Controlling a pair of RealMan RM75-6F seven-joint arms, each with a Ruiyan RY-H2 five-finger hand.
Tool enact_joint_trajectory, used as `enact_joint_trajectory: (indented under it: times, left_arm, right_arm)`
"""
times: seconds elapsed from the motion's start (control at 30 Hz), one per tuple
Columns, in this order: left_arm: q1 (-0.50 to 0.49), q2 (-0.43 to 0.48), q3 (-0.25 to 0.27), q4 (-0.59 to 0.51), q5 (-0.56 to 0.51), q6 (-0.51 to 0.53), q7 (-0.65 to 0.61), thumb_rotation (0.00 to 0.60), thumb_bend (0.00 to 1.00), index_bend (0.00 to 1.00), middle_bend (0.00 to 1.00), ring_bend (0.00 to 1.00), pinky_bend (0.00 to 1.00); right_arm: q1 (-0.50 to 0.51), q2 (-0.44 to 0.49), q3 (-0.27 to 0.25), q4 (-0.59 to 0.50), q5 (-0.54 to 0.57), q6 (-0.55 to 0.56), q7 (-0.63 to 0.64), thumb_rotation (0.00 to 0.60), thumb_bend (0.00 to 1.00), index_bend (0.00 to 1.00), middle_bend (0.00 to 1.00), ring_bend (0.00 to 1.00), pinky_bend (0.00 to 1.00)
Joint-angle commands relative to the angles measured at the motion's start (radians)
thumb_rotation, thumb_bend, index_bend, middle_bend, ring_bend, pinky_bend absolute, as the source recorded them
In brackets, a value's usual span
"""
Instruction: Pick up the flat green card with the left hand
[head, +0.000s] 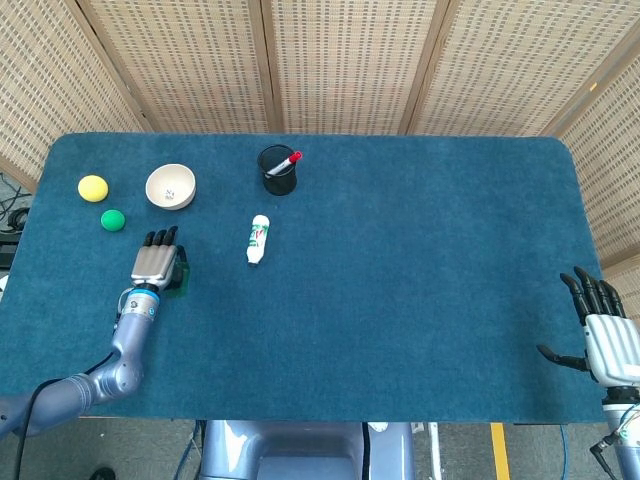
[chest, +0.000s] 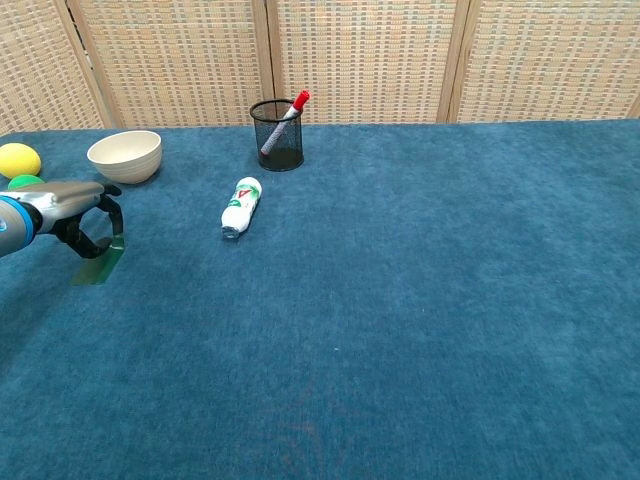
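The flat green card (chest: 99, 265) lies at the left of the blue table, its far edge tilted up off the cloth. My left hand (chest: 72, 208) is curled over that edge, and the fingers pinch it against the thumb. In the head view my left hand (head: 158, 264) covers most of the card (head: 179, 288), leaving only a green sliver showing. My right hand (head: 606, 343) hovers off the table's near right corner with its fingers spread, holding nothing.
A white bowl (head: 170, 186), a yellow ball (head: 92, 187) and a green ball (head: 113, 219) sit just beyond the left hand. A white bottle (head: 259, 239) lies to the right of the hand. A black mesh cup (head: 278, 170) holds a red pen.
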Motion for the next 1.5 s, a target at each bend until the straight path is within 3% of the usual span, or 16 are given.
enact_joint_trajectory:
  times: [0.03,0.17,0.97,1.3,1.5]
  left_arm:
    - [0.001,-0.004,-0.002,0.007,-0.001,-0.002,0.003,0.600,0.54,0.43,0.00,0.00,0.00]
    - [0.002,-0.014,-0.007,0.017,0.007,0.002,0.000,0.600,0.54,0.44,0.00,0.00,0.00]
    - [0.014,-0.044,-0.034,0.039,0.027,0.030,0.022,0.600,0.58,0.77,0.00,0.00,0.00]
    - [0.026,-0.005,-0.040,-0.018,0.035,0.038,0.026,0.600,0.59,0.84,0.00,0.00,0.00]
    - [0.040,0.055,-0.025,-0.115,0.038,0.047,0.041,0.600,0.59,0.86,0.00,0.00,0.00]
  right_arm:
    - [0.000,0.000,0.000,0.000,0.000,0.000,0.000,0.600,0.00,0.00,0.00,0.00,0.00]
    - [0.001,-0.001,0.001,0.002,0.001,0.000,0.001,0.600,0.00,0.00,0.00,0.00,0.00]
    - [0.000,0.000,0.003,0.006,0.000,0.003,0.014,0.600,0.00,0.00,0.00,0.00,0.00]
    - [0.000,0.000,0.003,0.006,0.001,0.003,0.014,0.600,0.00,0.00,0.00,0.00,0.00]
    - [0.001,0.001,0.004,0.005,0.003,0.001,0.016,0.600,0.00,0.00,0.00,0.00,0.00]
